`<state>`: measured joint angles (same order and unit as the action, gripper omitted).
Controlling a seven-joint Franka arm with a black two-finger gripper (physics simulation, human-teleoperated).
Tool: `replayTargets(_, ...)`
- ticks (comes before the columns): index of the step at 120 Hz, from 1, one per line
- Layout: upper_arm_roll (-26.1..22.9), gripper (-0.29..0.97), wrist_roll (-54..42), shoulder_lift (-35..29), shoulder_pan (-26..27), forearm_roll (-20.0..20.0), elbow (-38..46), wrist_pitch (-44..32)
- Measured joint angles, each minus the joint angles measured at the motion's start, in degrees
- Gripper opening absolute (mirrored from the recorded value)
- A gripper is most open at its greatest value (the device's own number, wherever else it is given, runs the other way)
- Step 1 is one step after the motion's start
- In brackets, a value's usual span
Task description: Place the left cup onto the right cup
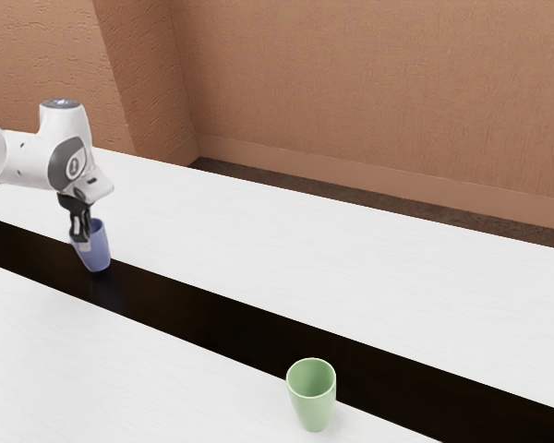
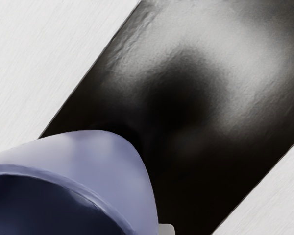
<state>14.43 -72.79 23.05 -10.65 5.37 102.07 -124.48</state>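
Lavender cup [image 1: 96,251] tilted, since hand [image 1: 81,236] pinches its rim wall, exterior view's left; green cup [image 1: 311,394] upright, well apart, near right, mouth open for stacking.

No words, numbers, brand names or signs can be read anywhere in the scene. The only mark is a small round emblem [image 1: 74,167] on the side of the white robot arm [image 1: 32,159], at the far left. It is a grey disc with a pale symbol inside, too small to make out as a letter or a logo.
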Motion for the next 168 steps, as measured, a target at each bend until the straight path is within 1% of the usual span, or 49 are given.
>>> replayTargets(44,0.15,-0.10,0.04,-3.61,4.25,2.72,-0.16,2.02)
replayTargets(91,0.22,-0.10,0.94,-5.74,11.46,5.92,-2.18,2.61)
replayTargets(168,0.41,-0.10,4.04,-5.54,21.73,5.89,-4.84,2.05)
